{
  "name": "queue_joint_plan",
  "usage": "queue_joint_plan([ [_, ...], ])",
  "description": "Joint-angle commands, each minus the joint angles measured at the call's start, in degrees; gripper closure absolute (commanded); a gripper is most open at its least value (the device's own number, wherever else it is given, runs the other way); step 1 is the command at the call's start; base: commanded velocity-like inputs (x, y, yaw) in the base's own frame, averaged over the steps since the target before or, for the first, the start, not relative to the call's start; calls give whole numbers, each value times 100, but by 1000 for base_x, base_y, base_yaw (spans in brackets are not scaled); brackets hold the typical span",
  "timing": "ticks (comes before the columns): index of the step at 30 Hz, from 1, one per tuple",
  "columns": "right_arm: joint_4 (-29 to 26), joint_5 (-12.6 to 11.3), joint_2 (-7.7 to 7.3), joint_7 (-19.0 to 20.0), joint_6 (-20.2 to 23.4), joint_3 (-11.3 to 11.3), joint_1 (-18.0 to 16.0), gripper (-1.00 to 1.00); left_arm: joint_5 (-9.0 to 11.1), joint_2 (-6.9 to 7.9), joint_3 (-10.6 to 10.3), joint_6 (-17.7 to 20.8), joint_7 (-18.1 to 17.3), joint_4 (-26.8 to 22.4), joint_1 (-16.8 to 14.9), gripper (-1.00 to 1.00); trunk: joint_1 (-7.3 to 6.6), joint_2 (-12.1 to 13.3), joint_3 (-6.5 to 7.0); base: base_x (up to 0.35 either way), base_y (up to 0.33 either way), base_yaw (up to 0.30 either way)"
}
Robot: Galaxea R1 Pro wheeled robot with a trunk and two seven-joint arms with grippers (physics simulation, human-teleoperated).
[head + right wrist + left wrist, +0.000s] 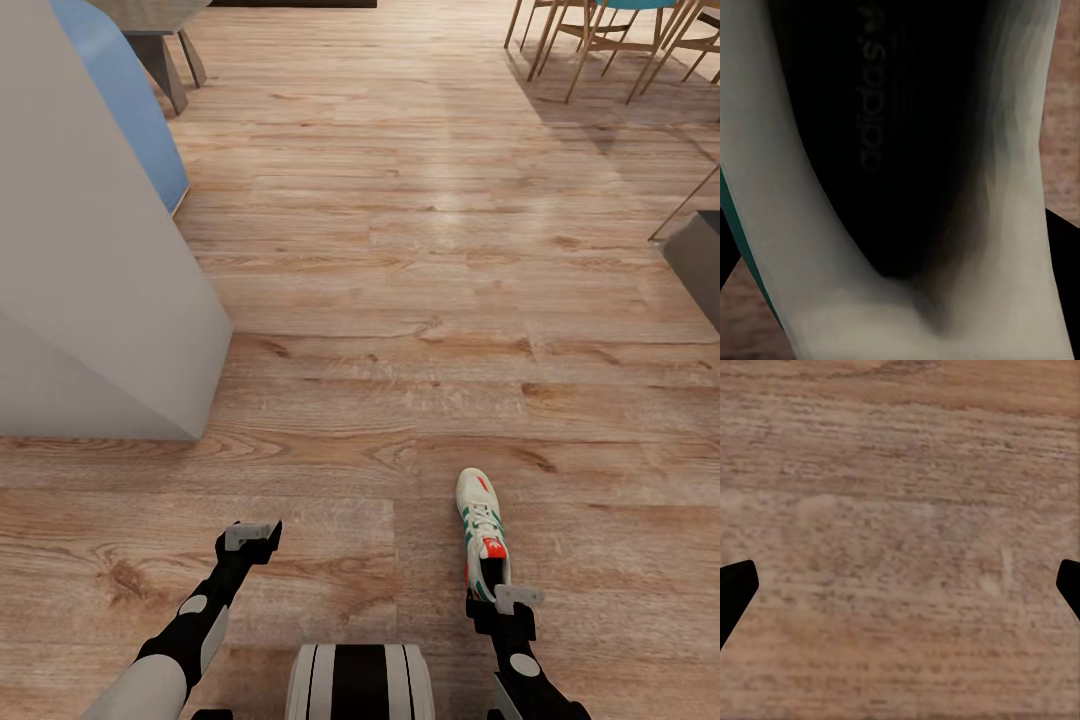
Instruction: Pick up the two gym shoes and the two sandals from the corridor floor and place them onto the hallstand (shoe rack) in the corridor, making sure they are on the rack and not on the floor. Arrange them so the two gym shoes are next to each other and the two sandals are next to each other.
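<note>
One shoe hangs heel-first from your right gripper, jaws clenched on it; left gripper spread, over floor.

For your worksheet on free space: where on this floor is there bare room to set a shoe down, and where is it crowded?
Bare floor stretches between the grey block on the left and the chair legs far right. Another free patch lies between the left gripper and the gym shoe. It is crowded where the right gripper meets the shoe's heel.
</note>
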Motion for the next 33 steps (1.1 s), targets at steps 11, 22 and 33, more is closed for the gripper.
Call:
queue_joint_plan([
  [11, 4, 52, 6, -8, -19, -40, -3, 100, -28, -2, 49, -16, -42, -6, -2, -100, -1, -1, -3, 0, 0, 0],
  [22, 4, 36, 6, 0, -10, -40, -3, 100, -25, 7, 47, -9, -36, -5, -3, -100, -24, 11, 196, 0, 0, 0],
  [33, 4, 65, -3, 13, -235, -40, -3, 100, 2, 41, 88, -21, -19, -42, 2, -100, -52, 26, 440, 0, 0, 0],
])
